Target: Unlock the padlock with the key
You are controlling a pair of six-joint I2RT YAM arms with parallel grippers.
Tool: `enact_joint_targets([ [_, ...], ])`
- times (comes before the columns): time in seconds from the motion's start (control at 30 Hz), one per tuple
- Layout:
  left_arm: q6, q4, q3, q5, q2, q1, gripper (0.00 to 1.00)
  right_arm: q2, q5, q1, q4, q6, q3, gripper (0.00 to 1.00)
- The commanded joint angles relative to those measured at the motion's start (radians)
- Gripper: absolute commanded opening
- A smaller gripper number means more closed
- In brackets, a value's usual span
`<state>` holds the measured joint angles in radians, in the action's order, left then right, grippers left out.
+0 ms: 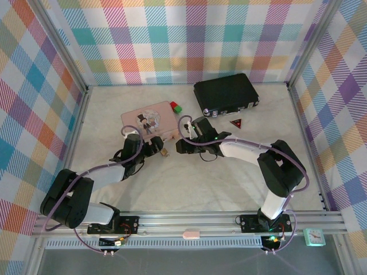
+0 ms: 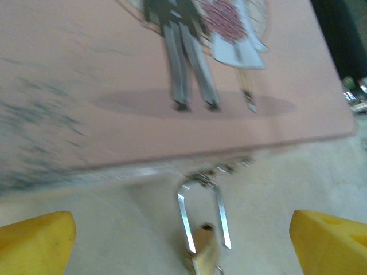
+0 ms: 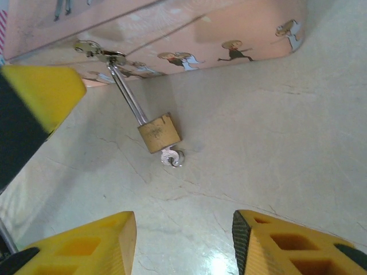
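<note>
The brass padlock (image 3: 159, 133) lies on the white table, its silver shackle (image 3: 126, 94) hooked through the hasp of the pink tin (image 3: 172, 23). The key (image 3: 172, 156) sticks out of the padlock's underside with a small ring on it. In the left wrist view one leg of the shackle (image 2: 200, 212) ends free beside the padlock's body (image 2: 203, 252). My left gripper (image 2: 183, 246) is open, its yellow fingers (image 2: 34, 240) wide on both sides of the padlock without touching it. My right gripper (image 3: 183, 246) is open just short of the key, with nothing between its fingers.
A black case (image 1: 226, 93) lies at the back right, with red (image 1: 174, 105) and green (image 1: 178, 109) cubes beside the pink tin (image 1: 148, 120) and a small red triangle (image 1: 236, 122) in front of the case. The grippers (image 1: 153, 148) (image 1: 179, 146) are apart, one on each side of the padlock (image 1: 164, 152).
</note>
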<state>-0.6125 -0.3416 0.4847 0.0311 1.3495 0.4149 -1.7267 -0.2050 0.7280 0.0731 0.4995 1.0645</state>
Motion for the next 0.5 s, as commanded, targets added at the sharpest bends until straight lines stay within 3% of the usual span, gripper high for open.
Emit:
enact_joint_targets([
  [0.0,-0.006,0.056,0.035,0.047,-0.043,0.064,0.95,0.027,0.014,0.007,0.003,-0.009,-0.012,0.48],
  [0.17,-0.085,0.183,0.044,0.17,-0.083,0.088,0.96,-0.001,-0.089,0.019,-0.046,-0.052,-0.004,0.48],
  [0.3,-0.113,0.3,0.058,0.255,-0.165,0.066,1.0,-0.055,0.003,0.09,0.02,-0.16,0.07,0.49],
  [0.47,-0.136,0.328,0.075,0.123,-0.179,-0.094,1.0,-0.161,0.145,0.176,0.131,-0.247,0.207,0.56],
])
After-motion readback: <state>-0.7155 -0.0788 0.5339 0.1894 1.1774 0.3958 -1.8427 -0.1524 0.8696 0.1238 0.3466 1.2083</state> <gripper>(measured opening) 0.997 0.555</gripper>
